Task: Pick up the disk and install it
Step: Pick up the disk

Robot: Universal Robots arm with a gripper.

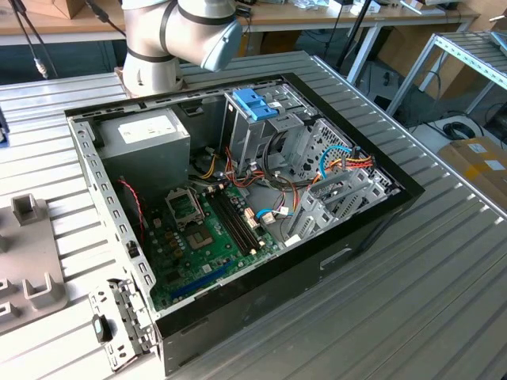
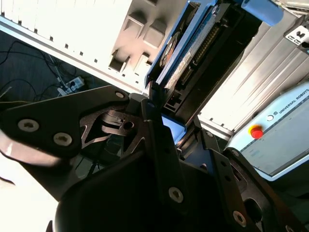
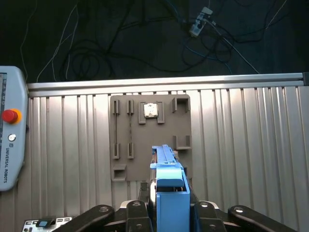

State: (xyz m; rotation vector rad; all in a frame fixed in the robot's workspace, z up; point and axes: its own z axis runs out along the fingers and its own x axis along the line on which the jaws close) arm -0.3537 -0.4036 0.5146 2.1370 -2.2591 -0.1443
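In the first wrist view the disk (image 3: 167,181) stands on edge, its blue carrier frame toward the camera. My gripper (image 3: 169,205) is shut on it, with a black finger on each side. The second wrist view shows the disk (image 2: 186,55) edge-on, silver-grey metal between blue rails, rising out of the gripper (image 2: 171,121). It hangs above a grey fixture plate (image 3: 130,140) on the slatted table. The open computer case (image 1: 261,269) lies in the exterior view, with a metal drive cage and blue latch (image 1: 253,103) at its far side.
The arm's base (image 1: 154,55) stands behind the case. A teach pendant (image 3: 10,140) lies on the table beside the fixture plate. Inside the case are a grey power supply box (image 1: 146,138), a green motherboard (image 1: 202,237) and loose cables (image 1: 348,158). Grey fixture blocks (image 1: 32,261) sit at the exterior view's left.
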